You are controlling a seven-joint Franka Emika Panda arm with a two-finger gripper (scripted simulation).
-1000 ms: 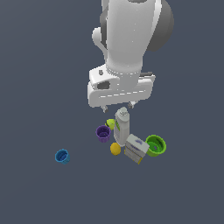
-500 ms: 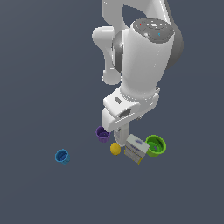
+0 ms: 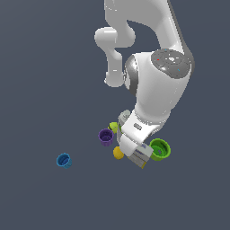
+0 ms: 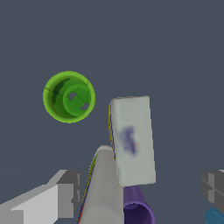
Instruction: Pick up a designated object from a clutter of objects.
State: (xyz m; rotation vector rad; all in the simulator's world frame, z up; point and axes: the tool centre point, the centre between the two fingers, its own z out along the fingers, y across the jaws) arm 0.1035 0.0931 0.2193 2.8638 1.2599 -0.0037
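Inspection, nearest items first.

Gripper [image 4: 135, 194]: in the wrist view the two fingers [image 4: 65, 199] stand wide apart, one on each side of the frame, clamped on nothing. In the exterior view the arm's hand hides them.

Grey-white bottle [image 4: 103, 188]: rounded, lying close against one long edge of the carton; whether they touch cannot be told. The purple cup [image 4: 138, 210] sits just beyond the carton's end in the wrist view.

Designated object: the tall carton box [image 4: 132, 140] stands upright between the open fingers, small grey-white top end up with a blurred purple mark; a thin yellow line runs along one long edge. In the exterior view only its end [image 3: 140, 156] shows below the hand, between the yellow ball-like fruit [image 3: 118, 153] and the green cup [image 3: 159, 149].

Handling judgement: a carton of this kind is probably light and stiff, with smooth flat faces that could slip. The sound hold is across the narrow width at mid-length, pads on the two long sides. The bottle crowds one of those sides, so finger clearance there looks tight.

Further off: the blue cup [image 3: 64, 160] stands well apart to the exterior view's left, and a small green fruit [image 3: 112, 127] lies behind the purple cup.
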